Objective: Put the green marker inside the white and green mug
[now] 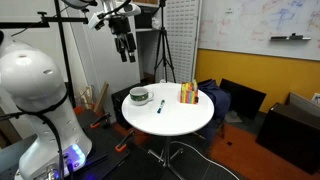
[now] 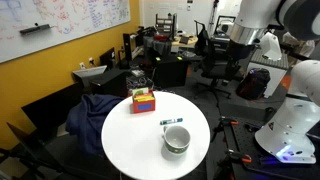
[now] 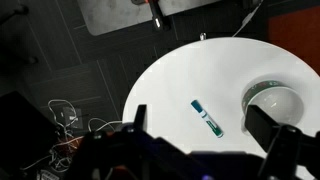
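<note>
The green marker (image 3: 207,117) lies flat on the round white table (image 3: 180,80); it also shows in both exterior views (image 1: 160,105) (image 2: 171,122). The white and green mug (image 3: 273,102) stands beside it, apart from it, near the table's edge (image 1: 139,96) (image 2: 176,139). My gripper (image 1: 126,47) hangs high above the table, open and empty. In the wrist view its two dark fingers frame the bottom of the picture (image 3: 205,140), with the marker between them far below.
An upright orange, yellow and green striped box (image 1: 188,93) (image 2: 144,101) stands on the table's far side from the mug. Chairs, a blue cloth (image 2: 95,110), cables on the floor (image 3: 65,120) and a tripod stand around the table.
</note>
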Motion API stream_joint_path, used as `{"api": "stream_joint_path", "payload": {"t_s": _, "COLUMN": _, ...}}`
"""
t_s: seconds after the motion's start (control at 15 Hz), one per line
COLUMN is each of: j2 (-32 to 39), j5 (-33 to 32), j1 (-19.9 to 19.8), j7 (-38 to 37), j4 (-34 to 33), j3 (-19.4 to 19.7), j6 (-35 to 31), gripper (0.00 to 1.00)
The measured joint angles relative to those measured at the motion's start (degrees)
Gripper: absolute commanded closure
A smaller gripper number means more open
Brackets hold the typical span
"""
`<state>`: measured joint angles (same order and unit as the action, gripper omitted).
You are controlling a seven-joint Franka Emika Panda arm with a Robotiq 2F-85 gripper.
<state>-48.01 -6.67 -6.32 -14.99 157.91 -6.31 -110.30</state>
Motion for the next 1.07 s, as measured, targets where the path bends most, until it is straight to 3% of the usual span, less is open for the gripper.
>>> {"api": "stream_joint_path", "payload": {"t_s": 0.6, "j2": -0.01, "j5": 0.00, "j1": 0.04, "j7": 0.00, "j4": 0.01, "j3": 0.05, "j6": -0.38, "gripper": 0.00}}
{"api": "stream_joint_path", "payload": {"t_s": 1.07, "j2": 0.37, "j5": -3.13, "j1": -1.04, "j7": 1.37, "j4": 1.18, "j3": 3.27, "j6": -14.60, "gripper": 0.00}}
